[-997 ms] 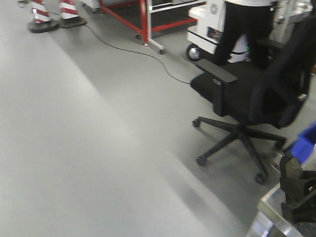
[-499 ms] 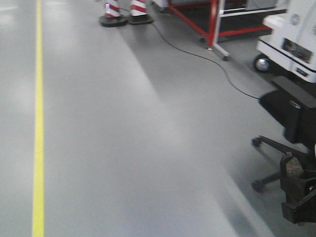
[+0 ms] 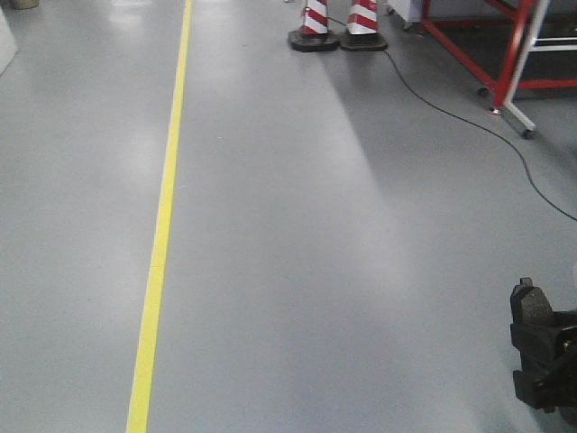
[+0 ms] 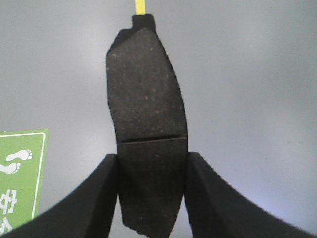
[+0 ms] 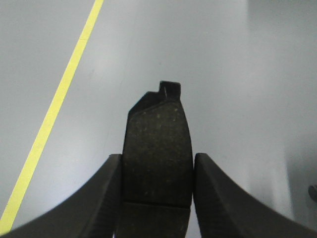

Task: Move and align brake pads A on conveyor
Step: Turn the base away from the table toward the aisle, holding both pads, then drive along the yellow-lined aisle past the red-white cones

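A brake pad [image 4: 146,99] was clamped between the fingers of the left gripper [image 4: 151,166], gripped around its cross groove, with the notched end pointed to 12 o'clock. A second pad [image 5: 157,131] was clenched likewise by the right gripper [image 5: 157,166]. Both pads were held over a grey floor [image 3: 297,253]. In the front view, a yellow line [image 3: 162,234] was seen running from 12 towards 7 o'clock, striped cones [image 3: 338,23] at 12 o'clock and a red frame [image 3: 505,45] at 2 o'clock. A green sign [image 4: 20,183] was seen at 8 o'clock in the left wrist view.
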